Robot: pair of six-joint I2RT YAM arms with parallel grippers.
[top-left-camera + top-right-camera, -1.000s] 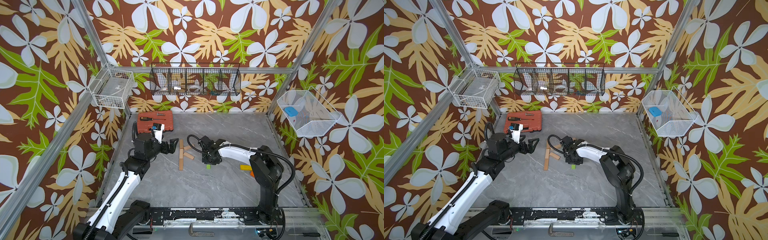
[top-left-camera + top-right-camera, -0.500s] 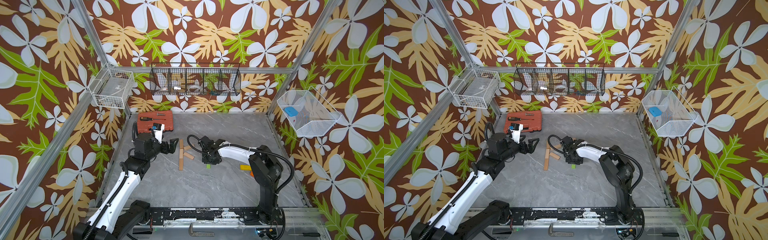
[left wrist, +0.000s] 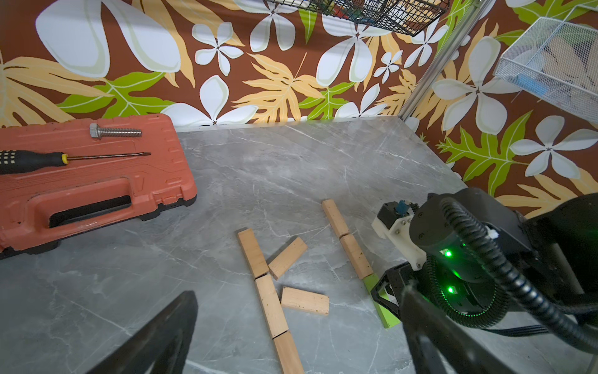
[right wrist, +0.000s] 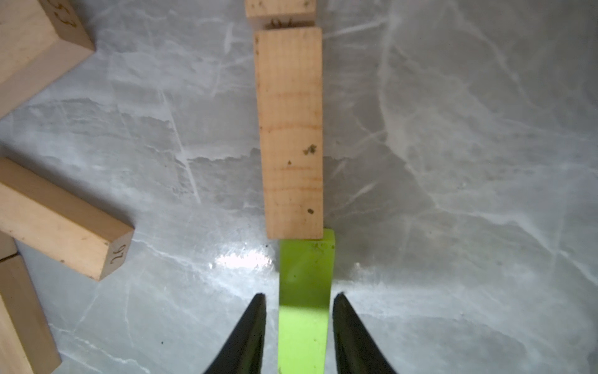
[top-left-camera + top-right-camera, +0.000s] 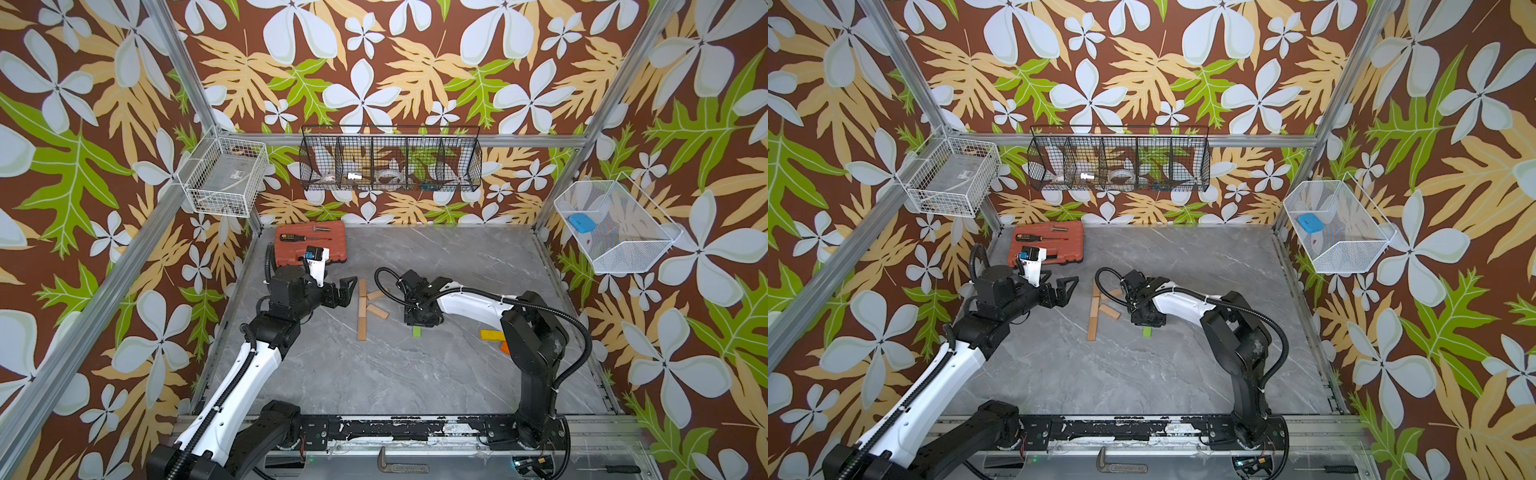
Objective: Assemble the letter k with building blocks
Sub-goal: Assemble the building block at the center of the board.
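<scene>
Right jaws stand slightly parted astride the green plank, a thin gap showing on each side, gripping nothing; the plank lies flat on the grey desk, its end butted against a plain wood plank. Left jaws gape wide and empty near a column of wood planks with two angled planks beside it; a red-orange tool case sits in the far corner.

The left arm stretches forward and inward, its left gripper held level with the jaws spread wide. The right arm folds inward, wrist tipped down. The right gripper points straight down, its jaws narrowly parted.
</scene>
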